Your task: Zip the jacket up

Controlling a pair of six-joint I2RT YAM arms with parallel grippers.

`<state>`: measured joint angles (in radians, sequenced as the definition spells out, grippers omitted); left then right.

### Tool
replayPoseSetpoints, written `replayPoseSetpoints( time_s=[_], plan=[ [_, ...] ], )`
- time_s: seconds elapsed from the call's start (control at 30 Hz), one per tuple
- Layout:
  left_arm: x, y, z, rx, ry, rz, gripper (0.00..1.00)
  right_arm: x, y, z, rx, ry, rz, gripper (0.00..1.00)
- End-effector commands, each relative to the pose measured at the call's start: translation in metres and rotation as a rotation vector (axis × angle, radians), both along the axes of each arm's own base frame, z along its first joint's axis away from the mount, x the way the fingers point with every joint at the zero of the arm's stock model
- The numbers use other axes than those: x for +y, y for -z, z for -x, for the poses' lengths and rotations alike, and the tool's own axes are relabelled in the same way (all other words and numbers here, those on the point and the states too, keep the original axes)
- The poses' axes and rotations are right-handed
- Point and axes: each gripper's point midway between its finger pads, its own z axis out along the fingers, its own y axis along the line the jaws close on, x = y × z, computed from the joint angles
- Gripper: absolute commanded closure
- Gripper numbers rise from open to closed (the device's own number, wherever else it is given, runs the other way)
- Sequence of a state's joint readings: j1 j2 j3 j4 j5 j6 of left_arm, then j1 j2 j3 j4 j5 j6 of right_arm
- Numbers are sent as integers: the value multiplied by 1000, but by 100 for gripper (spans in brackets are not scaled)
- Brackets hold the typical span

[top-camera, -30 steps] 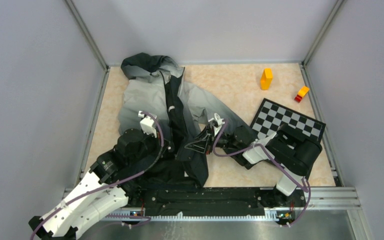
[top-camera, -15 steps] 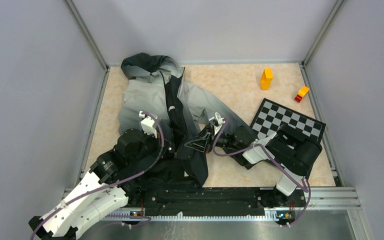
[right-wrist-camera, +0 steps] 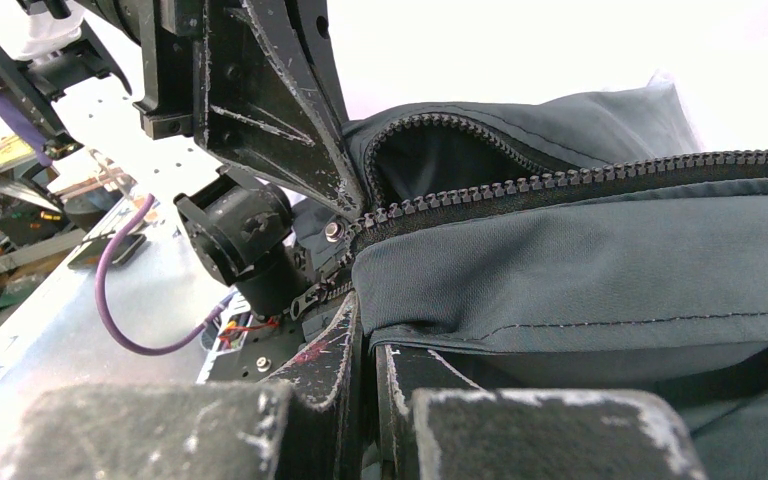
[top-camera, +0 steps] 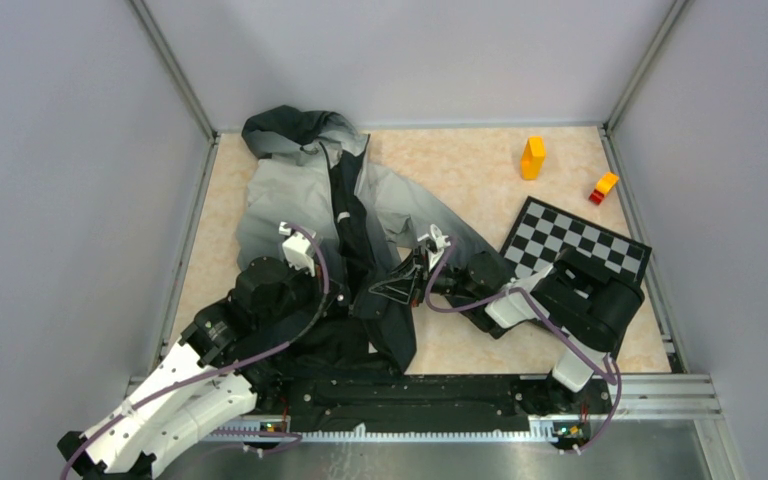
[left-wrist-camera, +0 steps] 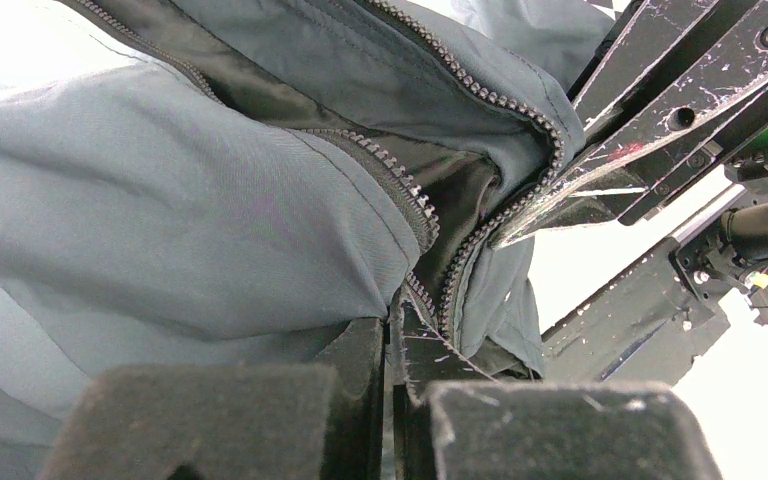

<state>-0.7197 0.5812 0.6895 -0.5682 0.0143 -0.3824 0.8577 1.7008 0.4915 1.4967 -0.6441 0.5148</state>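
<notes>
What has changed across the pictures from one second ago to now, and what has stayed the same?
Nothing visibly changed. The left end effector and the right end effector stay shut on the jacket near the lower end of its open zipper. The jacket, the checkerboard and the yellow block lie where they were.

A robotics lab test cell: plain grey panel walls [top-camera: 50,180] in aluminium framing [top-camera: 172,70] enclose a beige surface [top-camera: 460,165], with a checkerboard calibration board [top-camera: 572,240] at three o'clock.
</notes>
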Motion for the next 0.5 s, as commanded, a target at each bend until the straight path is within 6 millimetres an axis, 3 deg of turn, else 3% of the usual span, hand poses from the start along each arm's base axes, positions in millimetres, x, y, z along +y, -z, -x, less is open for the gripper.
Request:
replayPoseSetpoints(
  time_s=[0.0, 0.47],
  plan=[
    [-4, -11, -6, -41, -3, 25, 100, -8, -66, 15, -212, -17, -215, 100],
    [-6, -7, -7, -27, 5, 19, 100, -8, -67, 15, -210, -15, -218, 100]
  ],
)
